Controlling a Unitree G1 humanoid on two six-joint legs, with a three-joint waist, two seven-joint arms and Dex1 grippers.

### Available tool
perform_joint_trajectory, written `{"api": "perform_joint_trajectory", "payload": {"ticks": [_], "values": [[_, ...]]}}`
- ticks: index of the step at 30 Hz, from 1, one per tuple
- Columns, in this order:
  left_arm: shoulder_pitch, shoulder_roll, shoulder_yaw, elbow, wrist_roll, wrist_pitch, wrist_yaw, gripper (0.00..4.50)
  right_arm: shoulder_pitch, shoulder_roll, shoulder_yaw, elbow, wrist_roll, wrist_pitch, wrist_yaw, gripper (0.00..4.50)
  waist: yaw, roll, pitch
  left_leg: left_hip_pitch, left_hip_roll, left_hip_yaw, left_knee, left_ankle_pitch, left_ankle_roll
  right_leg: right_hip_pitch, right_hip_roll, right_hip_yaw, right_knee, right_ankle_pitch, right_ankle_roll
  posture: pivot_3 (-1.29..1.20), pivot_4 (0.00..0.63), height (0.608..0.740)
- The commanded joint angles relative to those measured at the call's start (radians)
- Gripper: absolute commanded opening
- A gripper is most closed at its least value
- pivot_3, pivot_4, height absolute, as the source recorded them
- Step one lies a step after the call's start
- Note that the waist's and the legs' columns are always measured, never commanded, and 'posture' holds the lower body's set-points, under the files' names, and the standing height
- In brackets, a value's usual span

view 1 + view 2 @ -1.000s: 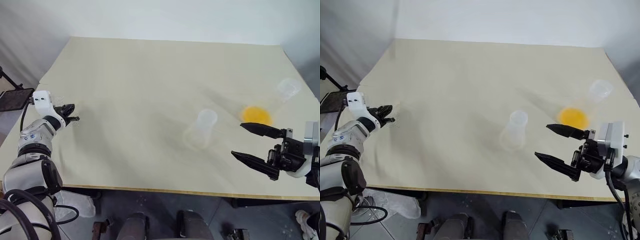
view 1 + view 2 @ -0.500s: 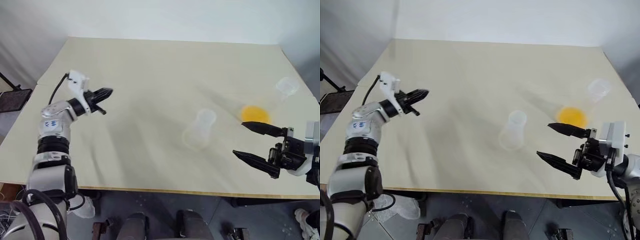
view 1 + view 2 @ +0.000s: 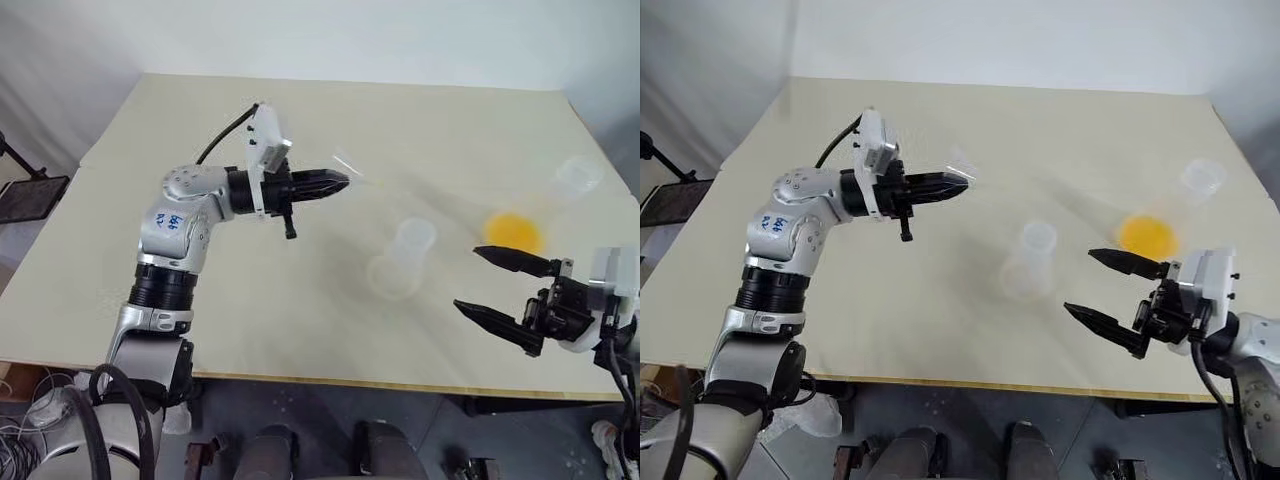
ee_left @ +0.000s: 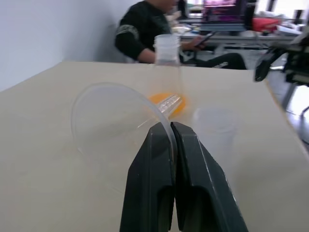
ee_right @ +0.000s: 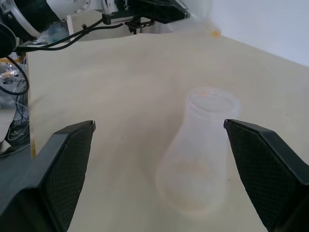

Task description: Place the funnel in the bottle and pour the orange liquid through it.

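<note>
left claw (image 3: 340, 182) pinched shut on rim of the funnel (image 4: 116, 130), held level above the bench (image 3: 300, 120), pointing toward robot's right. in head views funnel barely reads, just a faint clear cone at the tips (image 3: 962, 162); left wrist view gives it plainly: wide mouth edge-on betw the two black fingers (image 4: 154, 164), stem running on ahead. same wrist view lines up, past the funnel, the flask w/ the orange liquid (image 4: 166, 104) and a person in a dark top seated at a desk behind, plus part of right claw at the edge.

right claw (image 3: 510, 292) spread wide, empty, near bench's front right edge, level, aimed left-forward. right wrist view frames the bottle (image 5: 200, 154) betw its two fingers, upright, neck open, nothing in it, not touched; left claw seen at far end of that view.

head views: bottle (image 3: 400, 262) standing mid-bench, betw the two claws. orange liquid (image 3: 512, 230) a shallow pool in base of second flask, just beyond right claw; neck of that flask (image 3: 578, 178) toward far right edge.
</note>
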Motion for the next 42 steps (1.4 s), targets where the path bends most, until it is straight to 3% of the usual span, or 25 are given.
{"api": "perform_joint_trajectory", "payload": {"ticks": [1,15,25,42], "values": [[-0.063,0.005,-0.036,0.018,0.020,-0.067,-0.065,0.02,0.019,0.027,-0.005,-0.047,-0.009,-0.038,-0.029,4.50,0.000,0.000,0.000,0.000,0.000,0.000,0.000,0.000,0.000,0.000,0.000,0.000,0.000,0.000,0.000,0.00,0.150,0.740],[-0.209,-0.012,-0.141,0.250,0.137,-0.294,-0.239,0.02,0.084,0.104,0.092,-0.117,-0.072,-0.099,-0.108,4.50,0.000,0.000,0.000,0.000,0.000,0.000,0.000,0.000,0.000,0.001,0.001,0.000,-0.001,0.000,0.000,0.00,0.150,0.740],[-0.314,-0.096,-0.173,0.435,0.199,-0.455,-0.297,0.02,0.051,0.114,0.148,-0.145,-0.088,-0.088,-0.179,4.50,0.002,0.000,0.000,-0.001,0.000,0.000,0.001,0.000,0.001,0.001,0.001,0.000,-0.001,0.000,0.000,0.00,0.150,0.740],[-0.431,-0.203,-0.200,0.726,0.348,-0.719,-0.271,0.02,0.124,0.113,0.102,-0.172,-0.083,-0.081,-0.274,4.50,0.003,0.000,0.000,-0.001,-0.001,0.000,0.001,-0.001,0.002,0.001,0.001,-0.001,-0.001,0.000,0.001,0.00,0.150,0.740]]}}
